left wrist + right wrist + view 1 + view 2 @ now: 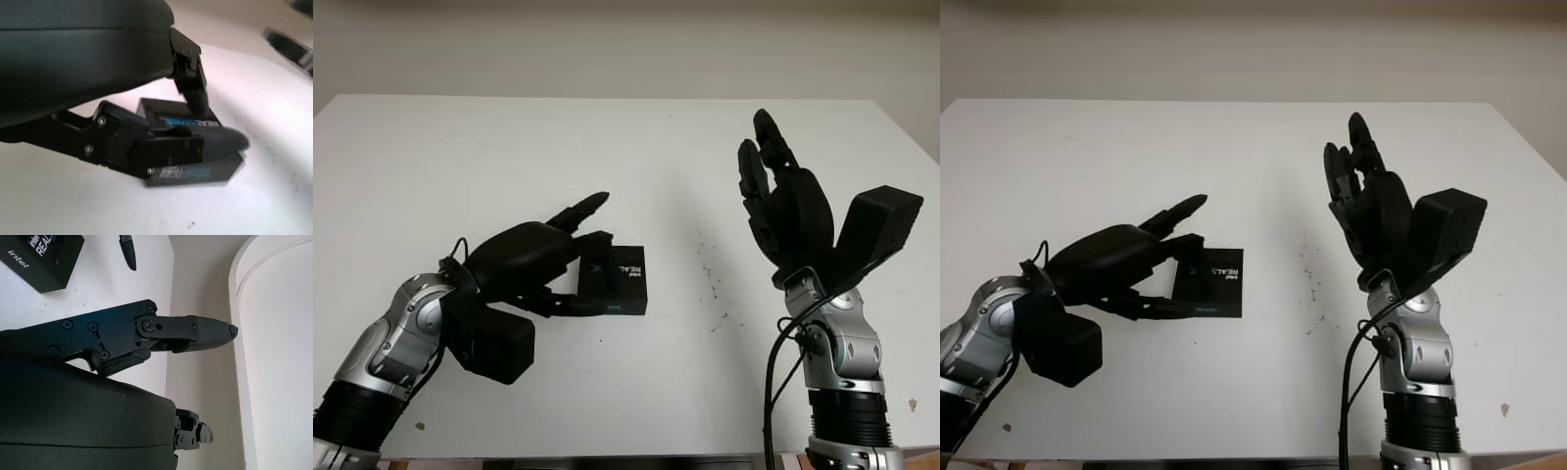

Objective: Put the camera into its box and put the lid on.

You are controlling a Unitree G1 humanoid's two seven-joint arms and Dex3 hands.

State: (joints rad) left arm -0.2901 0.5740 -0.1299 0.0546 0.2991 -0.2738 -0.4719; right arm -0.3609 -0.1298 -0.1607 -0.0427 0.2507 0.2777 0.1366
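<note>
A black Intel RealSense box (pixel 625 282) lies flat and closed, lid on, at the middle of the white table (pixel 489 147). My left hand (pixel 591 270) reaches it from the left. One finger (pixel 193 85) presses on the lid, and the thumb (pixel 195 144) lies along the box's near side. Another finger points past the box's far edge without touching it. The camera is hidden. My right hand (pixel 766 168) is raised well above the table to the right of the box, open and holding nothing. The box (pixel 41 257) also appears in the right wrist view.
Small dark specks (pixel 710 279) mark the table between the box and my right arm. A black cable (pixel 773 392) hangs along the right forearm. The table's far edge meets a pale wall.
</note>
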